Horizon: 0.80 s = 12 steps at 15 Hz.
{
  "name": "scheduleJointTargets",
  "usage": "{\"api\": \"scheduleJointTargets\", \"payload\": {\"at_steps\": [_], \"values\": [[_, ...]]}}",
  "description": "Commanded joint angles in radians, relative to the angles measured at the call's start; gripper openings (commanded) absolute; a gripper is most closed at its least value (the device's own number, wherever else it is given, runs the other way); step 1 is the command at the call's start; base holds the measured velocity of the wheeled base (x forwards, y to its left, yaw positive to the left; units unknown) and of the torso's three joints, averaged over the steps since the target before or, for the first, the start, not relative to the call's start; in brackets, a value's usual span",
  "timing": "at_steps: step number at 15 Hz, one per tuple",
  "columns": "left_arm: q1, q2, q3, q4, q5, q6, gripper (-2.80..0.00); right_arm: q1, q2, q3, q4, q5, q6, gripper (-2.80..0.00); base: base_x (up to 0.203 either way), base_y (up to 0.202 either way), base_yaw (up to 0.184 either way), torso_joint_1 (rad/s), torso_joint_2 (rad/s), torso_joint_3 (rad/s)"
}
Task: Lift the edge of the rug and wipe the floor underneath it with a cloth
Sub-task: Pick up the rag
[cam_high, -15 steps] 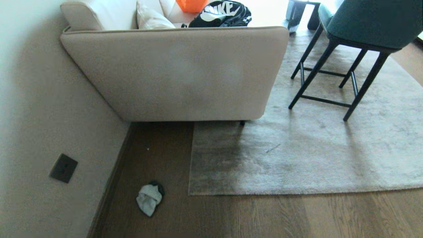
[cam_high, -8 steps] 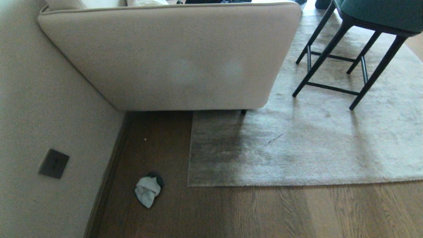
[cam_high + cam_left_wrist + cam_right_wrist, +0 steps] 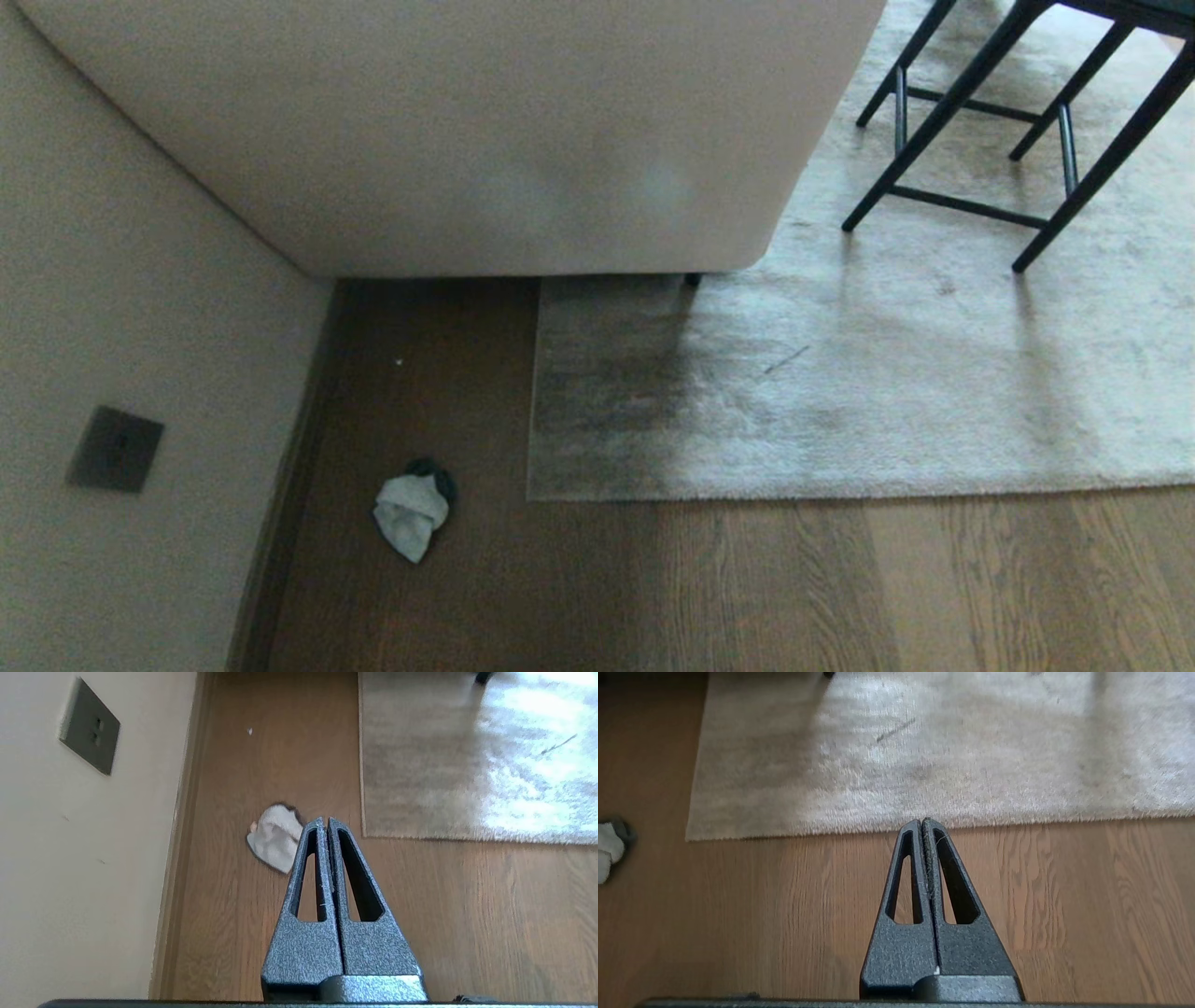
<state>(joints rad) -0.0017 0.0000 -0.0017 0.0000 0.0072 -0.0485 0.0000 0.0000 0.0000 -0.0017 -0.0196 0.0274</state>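
None of the task's steps looks done yet, judging from how things lie. Take the rug edge (image 3: 579,493) as the landmark: its near border and corner lie flat on the floor (image 3: 747,588), no backing turned up, no fold or lift anywhere along the visible run. The cloth (image 3: 409,513) sits crumpled on the bare planks to the left of the rug corner, near it but apart, between that corner and the skirting of the wall (image 3: 140,327), with a small dark patch showing at its far side. It lies loose, nothing touching it. Both arms are out of the head view. From the wrist views, the left end effector (image 3: 323,820) hangs above the floor with its fingers pressed together and nothing between them, its tips lined up close to the cloth, on the wall side of the rug corner; the right end effector (image 3: 921,821) is likewise closed and empty, its tips lined up with the rug's near border, further along from the corner. Beyond the rug edge, the sofa (image 3: 467,131) stands over the rug's far left part, and the legs of a chair (image 3: 971,121) stand on the pile further right. A dark outlet plate (image 3: 115,449) is set in the wall. So what remains, as I read it, is everything: opening and taking the cloth, raising the rug edge, wiping the planks beneath, and laying it back.
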Motion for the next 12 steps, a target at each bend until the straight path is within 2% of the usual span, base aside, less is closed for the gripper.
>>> {"api": "scheduleJointTargets", "payload": {"at_steps": [1, 12], "values": [[0.0, 0.0, 0.0, 0.0, 0.0, -0.001, -2.8, 0.0, 0.002, 0.0, 0.0, 0.0, 0.0, -2.8, 0.0, 0.0, 0.0, 0.007, 0.0, -0.19], [0.0, 0.0, 0.0, 0.0, 0.0, -0.001, -2.8, 0.0, 0.002, 0.0, 0.0, -0.001, 0.0, -2.8, 0.0, 0.0, 0.0, 0.002, 0.0, -0.199]]}}
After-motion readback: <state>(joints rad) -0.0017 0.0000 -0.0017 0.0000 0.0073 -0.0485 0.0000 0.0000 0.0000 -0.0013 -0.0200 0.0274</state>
